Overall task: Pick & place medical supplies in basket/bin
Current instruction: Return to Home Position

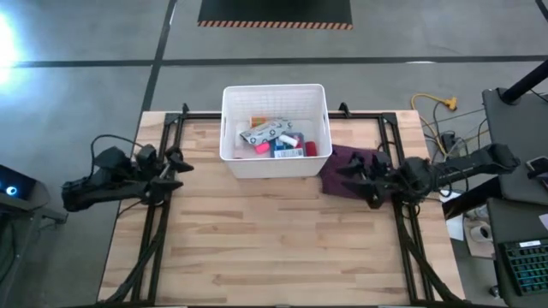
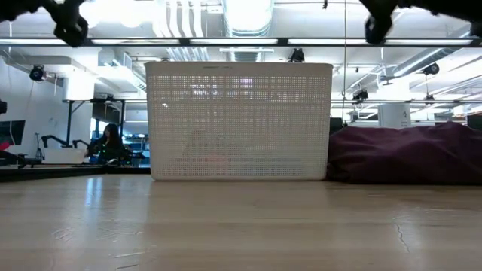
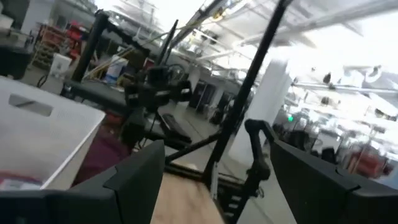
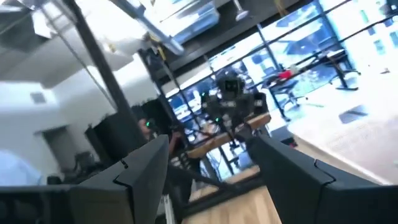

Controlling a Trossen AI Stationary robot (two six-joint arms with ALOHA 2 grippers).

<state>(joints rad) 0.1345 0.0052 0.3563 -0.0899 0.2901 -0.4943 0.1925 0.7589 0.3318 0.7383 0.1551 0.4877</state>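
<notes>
The white slotted bin (image 1: 274,168) stands at the table's far middle; it also shows in the low view (image 2: 239,124). Inside lie several medical supplies: a grey-green packet (image 1: 267,130), a blue box (image 1: 285,149), a red bottle (image 1: 311,148), a pink item (image 1: 262,149). My left gripper (image 1: 178,164) is open and empty, raised at the table's left, level with the bin. My right gripper (image 1: 349,175) is open and empty, raised at the table's right, over the maroon cloth.
A maroon cloth (image 1: 349,169) lies bunched just right of the bin, also in the low view (image 2: 407,154). Black frame bars (image 1: 163,197) run along both table sides. The bare wooden tabletop (image 1: 274,239) spreads in front of the bin.
</notes>
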